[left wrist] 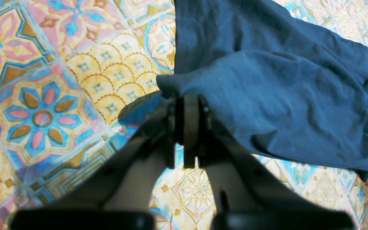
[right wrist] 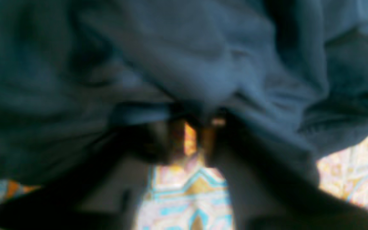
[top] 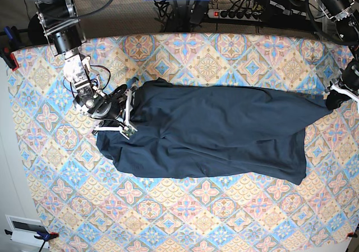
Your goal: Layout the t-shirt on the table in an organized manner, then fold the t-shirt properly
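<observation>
In the left wrist view, the left gripper (left wrist: 190, 105) is seen closest, its two dark fingers pressed together and clenched on a corner of the dark navy-blue soft fabric t-shirt (left wrist: 267, 95). That corner is lifted well above the table covered in a pastel blue, pink and cream floral tile-pattern cloth (left wrist: 59, 95), and a shadow is cast beneath it.

In the blurred right wrist view, the right gripper (right wrist: 193, 127) is nearly closed on a bunched fold of the t-shirt (right wrist: 171, 57), with a thin bright gap visible between the fingers.

In the base view, the t-shirt (top: 219, 134) is stretched lengthwise across the middle of the table (top: 168, 218), between the right gripper (top: 126, 114) at one end and the left gripper (top: 335, 99) at the other.
</observation>
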Available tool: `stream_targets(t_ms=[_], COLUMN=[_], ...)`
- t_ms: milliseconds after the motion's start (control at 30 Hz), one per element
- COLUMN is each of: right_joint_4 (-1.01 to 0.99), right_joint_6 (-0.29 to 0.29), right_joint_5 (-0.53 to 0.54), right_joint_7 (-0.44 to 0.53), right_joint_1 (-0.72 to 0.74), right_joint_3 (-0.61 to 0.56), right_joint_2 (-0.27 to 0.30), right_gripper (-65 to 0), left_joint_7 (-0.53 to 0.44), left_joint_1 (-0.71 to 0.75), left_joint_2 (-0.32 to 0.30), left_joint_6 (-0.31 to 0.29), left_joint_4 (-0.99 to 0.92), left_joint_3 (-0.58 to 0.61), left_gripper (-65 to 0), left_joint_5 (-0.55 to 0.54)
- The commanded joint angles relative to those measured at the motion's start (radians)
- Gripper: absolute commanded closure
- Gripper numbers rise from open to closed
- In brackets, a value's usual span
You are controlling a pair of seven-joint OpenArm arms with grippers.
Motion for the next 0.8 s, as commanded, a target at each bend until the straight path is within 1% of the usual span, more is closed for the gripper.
stream_targets(t_ms=[0,33,100,133,300,533,700,733,767], right_joint_4=[0.000,-0.004,-0.030,-0.046,-0.050,-0.060,-0.058,-0.058,-0.060], right_joint_6=[-0.018,-0.018,-0.018,-0.018,-0.018,-0.018,-0.018,-0.018,-0.018], right_joint_5=[-0.044,-0.044,-0.044,-0.044,-0.044,-0.044,-0.044,-0.044,-0.045], right_joint_7=[-0.021,-0.009,-0.002,-0.001,0.007,0.007,0.007,0.007,0.007], right_joint_1=[0.034,0.051,0.083,0.097,0.137,0.188,0.221,0.223,0.235], right_joint_3=[0.018,0.029,0.038,0.038,0.040,0.138,0.133,0.132,0.124], right_joint_2=[0.019,0.019,0.019,0.019,0.021,0.021,0.021,0.016,-0.002], right_gripper=[-1.4,0.0,-1.0,0.0,0.0,0.0,0.0,0.0,0.0], left_joint_7=[-0.025,-0.025,-0.025,-0.025,-0.025,-0.026,-0.026,-0.026,-0.026], left_joint_1=[-0.010,-0.010,-0.010,-0.010,-0.011,-0.013,-0.013,-0.013,-0.013], left_joint_2=[-0.024,-0.024,-0.024,-0.024,-0.024,-0.024,-0.024,-0.024,-0.024], left_joint_6=[-0.004,-0.004,-0.004,-0.004,-0.004,-0.004,-0.004,-0.004,-0.004], left_joint_4=[0.013,0.013,0.013,0.013,0.013,0.010,0.010,0.010,0.010], left_joint_3=[-0.009,-0.009,-0.009,-0.009,-0.009,-0.011,-0.012,-0.012,-0.012], left_gripper=[-0.2,-0.2,-0.2,-0.2,-0.2,-0.2,-0.2,-0.2,-0.2], left_joint_5=[-0.016,-0.016,-0.016,-0.017,-0.016,-0.016,-0.016,-0.016,-0.016])
